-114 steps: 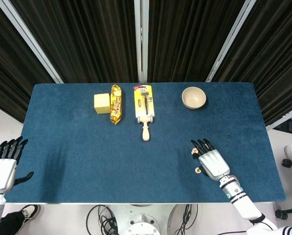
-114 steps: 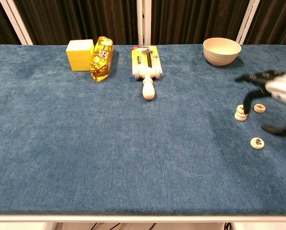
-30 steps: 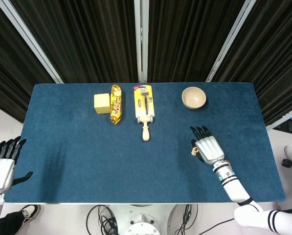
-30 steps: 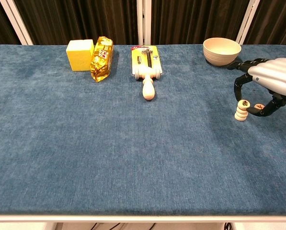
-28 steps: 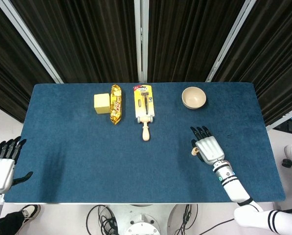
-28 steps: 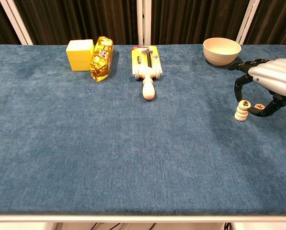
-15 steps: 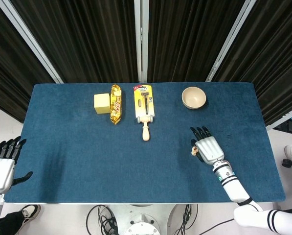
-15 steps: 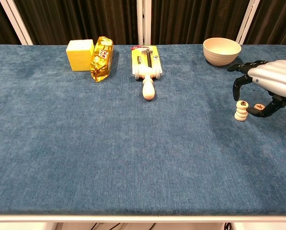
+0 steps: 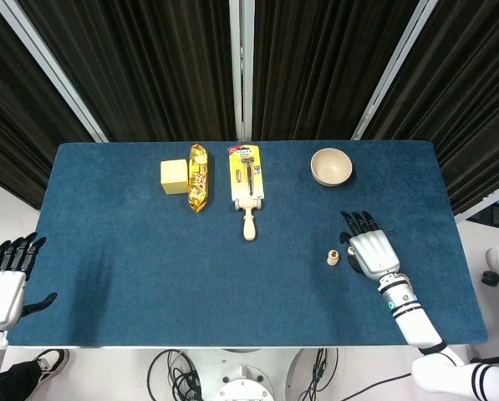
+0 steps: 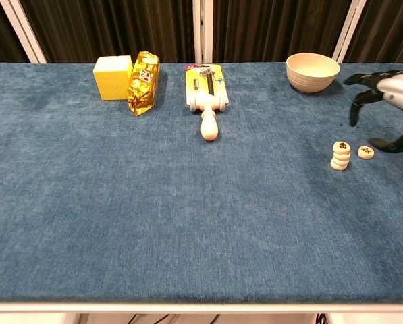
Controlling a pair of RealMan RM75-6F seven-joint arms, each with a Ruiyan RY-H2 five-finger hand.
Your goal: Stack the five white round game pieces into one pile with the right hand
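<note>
Right hand (image 10: pixel 390 108) is hovering empty, fingers spread, beside the pile (image 10: pixel 340 156). One loose piece (image 10: pixel 366 152) is lying just right of it. I'd pinch it by the edges and lower it dead centre.

Two cameras, one table (image 9: pixel 149 276)
Head view looks steeply down from above; chest view sits lower, nearer, facing far; both share the tabletop.

The right robot hand (image 10: pixel 390 111) is cut off by the chest view's right edge, leaving only fingers and part of the palm. The markings on the pile (image 10: pixel 340 155) and the loose piece (image 10: pixel 366 152) are too small to read.
</note>
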